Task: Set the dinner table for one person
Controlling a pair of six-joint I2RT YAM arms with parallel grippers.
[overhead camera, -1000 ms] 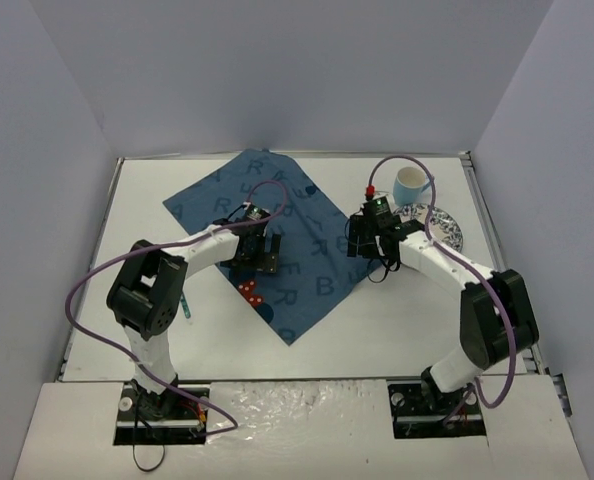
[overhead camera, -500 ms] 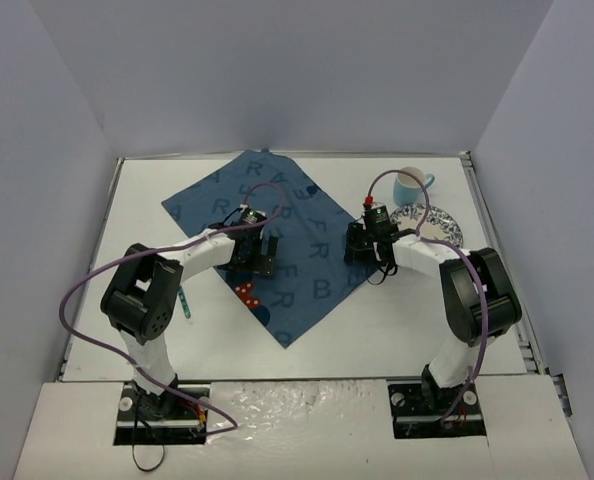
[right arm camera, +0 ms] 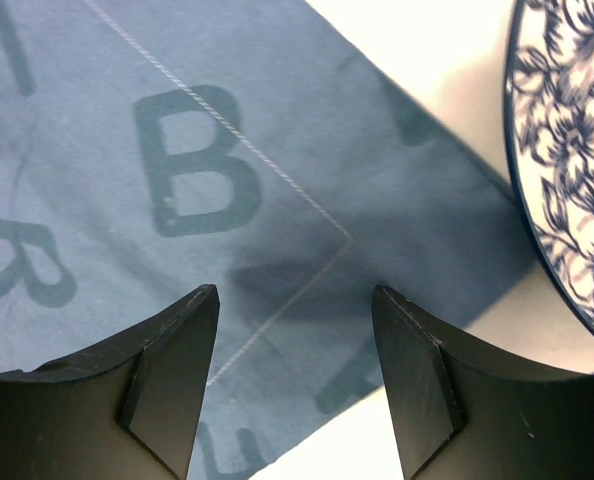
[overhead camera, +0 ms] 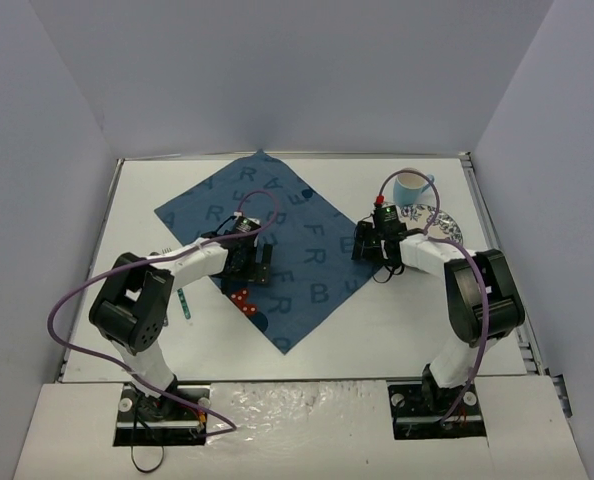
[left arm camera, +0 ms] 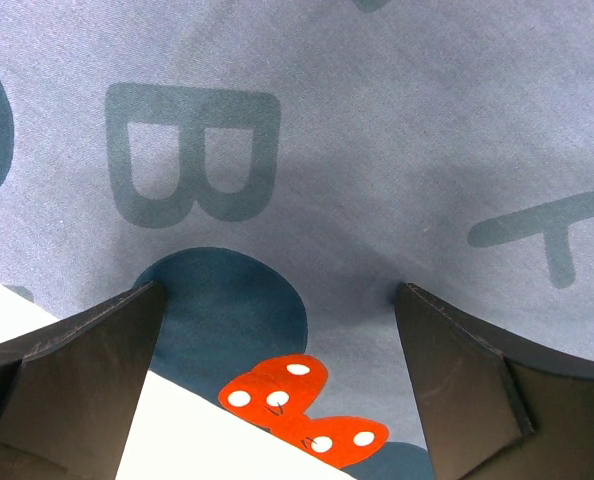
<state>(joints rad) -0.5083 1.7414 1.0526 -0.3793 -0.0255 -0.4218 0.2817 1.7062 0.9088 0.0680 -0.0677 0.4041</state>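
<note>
The table (overhead camera: 147, 195) fills the whole floor of the booth, white and flat, running out to its metal trim at 9, 12 and 3 o'clock. I judge it heavy, stiff and fixed, so there is nothing on it for me to grip; it is only the surface I lay things on, and it looks smooth enough for things to slide. The place to take hold is the blue lettered cloth (overhead camera: 297, 225), which is soft and thin and spread from the centre toward 11 o'clock; best pinched at an edge or corner. My left gripper (left arm camera: 277, 290) hangs spread wide and empty over the cloth's 8 o'clock edge, by a red bow (left arm camera: 302, 410). My right gripper (right arm camera: 295, 295) stands parted, grasping nothing, over the cloth's 3 o'clock corner. The plate (right arm camera: 577, 150) lies just beyond at 3 o'clock and looks fragile; the cup (overhead camera: 410, 184) stands at 2 o'clock.
</note>
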